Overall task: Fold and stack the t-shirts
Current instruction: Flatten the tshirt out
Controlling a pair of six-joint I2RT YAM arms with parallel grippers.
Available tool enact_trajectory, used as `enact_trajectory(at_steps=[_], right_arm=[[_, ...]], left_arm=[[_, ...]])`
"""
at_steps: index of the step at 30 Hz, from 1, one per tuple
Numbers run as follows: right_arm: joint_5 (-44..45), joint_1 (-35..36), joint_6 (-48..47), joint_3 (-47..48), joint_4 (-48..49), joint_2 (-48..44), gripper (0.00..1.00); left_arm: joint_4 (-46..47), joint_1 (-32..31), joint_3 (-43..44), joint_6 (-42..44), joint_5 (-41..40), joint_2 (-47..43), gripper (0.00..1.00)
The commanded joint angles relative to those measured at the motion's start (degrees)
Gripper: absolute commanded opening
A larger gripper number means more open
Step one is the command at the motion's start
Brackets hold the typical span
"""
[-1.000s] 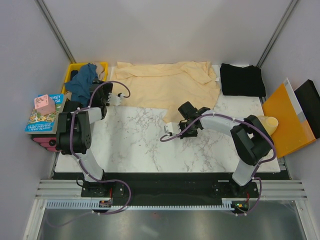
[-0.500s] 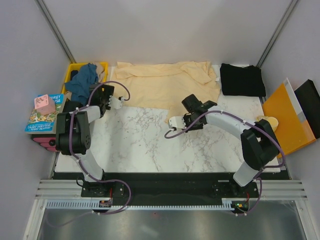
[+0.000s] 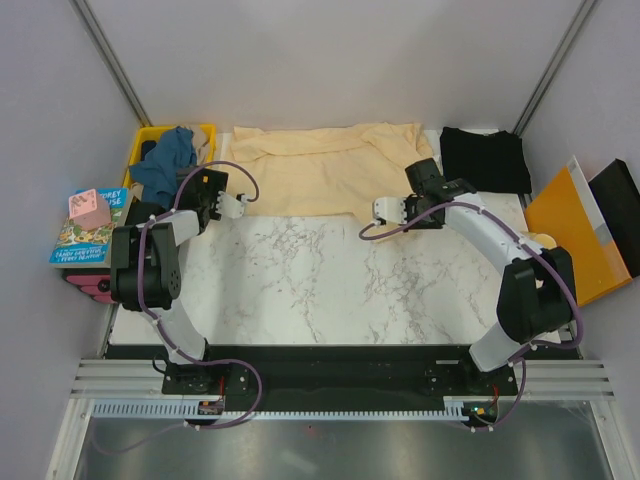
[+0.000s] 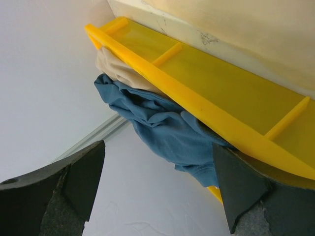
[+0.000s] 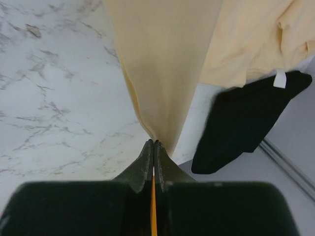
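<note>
Item one, my right gripper (image 5: 153, 143): jaws pressed together, clamped on a pinch of the pale cream-yellow t-shirt (image 5: 162, 59), which runs off from the tips as a drawn-out strip and widens beyond them. The right arm reaches forward from its base, elbow out to the right, forearm angled back to the left. Under these jaws and to their left lies the marble table (image 5: 44, 93). Beyond them to the right is a small white tag (image 5: 279, 78) at the cream cloth's edge, with no print I can read. Just past that lies the black t-shirt (image 5: 241, 123), folded flat, apart from my grip. Item two, my left gripper (image 4: 157, 162): jaws wide apart, nothing between them. The left arm is folded up tall, its wrist turned toward the far-left corner. Straight ahead of these jaws the teal-blue t-shirt (image 4: 157, 123) spills over the rim of the yellow crate (image 4: 221, 83). Farther to their left sits a book (image 3: 85, 235), cover lettering too small to read, with a pink block (image 3: 88, 208) on it.
</note>
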Motion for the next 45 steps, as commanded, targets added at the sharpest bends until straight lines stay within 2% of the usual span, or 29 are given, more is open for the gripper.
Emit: enact_trajectory(at_steps=[1, 9, 13, 16, 18, 21, 22, 26, 29, 35, 40, 43, 44, 45], right_arm=[[3.6, -3.1, -1.5, 4.7, 0.2, -2.3, 0.00], [3.3, -5.1, -1.4, 7.6, 3.0, -0.6, 0.00], [3.5, -5.2, -1.3, 9.1, 3.5, 1.0, 0.00], [3.4, -5.1, -1.4, 10.1, 3.9, 2.1, 0.00], [2.8, -5.2, -1.4, 10.6, 4.2, 2.7, 0.00], [2.3, -5.3, -1.3, 11.1, 4.5, 3.4, 0.00], [2.2, -5.1, -1.3, 11.3, 4.6, 3.5, 0.00], [1.8, -5.1, -1.0, 12.2, 4.6, 4.3, 0.00], [1.5, -5.2, -0.9, 12.6, 4.7, 4.7, 0.00], [1.5, -5.1, -1.1, 13.1, 4.9, 5.4, 0.00], [1.5, -5.1, -1.1, 13.4, 5.3, 5.8, 0.00], [1.5, -5.1, -1.2, 13.5, 5.3, 5.9, 0.00], [1.5, -5.1, -1.2, 13.5, 5.4, 5.9, 0.00], [1.5, -5.1, -1.4, 13.5, 5.4, 5.9, 0.00]], left_arm=[[-6.1, -0.3, 0.1, 1.5, 5.6, 0.4, 0.95], [-14.0, -2.2, -4.4, 4.0, 11.4, -3.8, 0.93], [-23.9, -3.2, -7.5, 4.6, 16.6, -8.2, 0.91], [-31.9, -3.2, -6.9, 3.1, 21.0, -10.8, 0.88], [-33.9, -3.2, -7.0, 2.9, 21.1, -11.0, 0.87], [-33.3, -3.2, -8.0, 3.5, 16.9, -8.7, 0.82], [-30.7, -4.8, -8.1, 3.0, 15.9, -7.9, 0.82], [-20.7, -5.0, -9.2, -0.5, 10.6, -4.7, 0.82], [-18.0, -5.0, -8.1, -1.6, 8.3, -2.1, 0.82], [-17.0, -5.0, -6.1, -1.6, 6.0, 1.5, 0.74], [-20.1, -5.0, -4.5, -1.5, 6.1, 3.3, 0.68], [-23.7, -5.2, -3.2, -1.4, 6.8, 4.0, 0.51], [-24.7, -5.4, -2.2, -1.6, 6.8, 4.2, 0.36], [-25.5, -5.6, -1.8, -1.8, 6.6, 4.6, 0.29]])
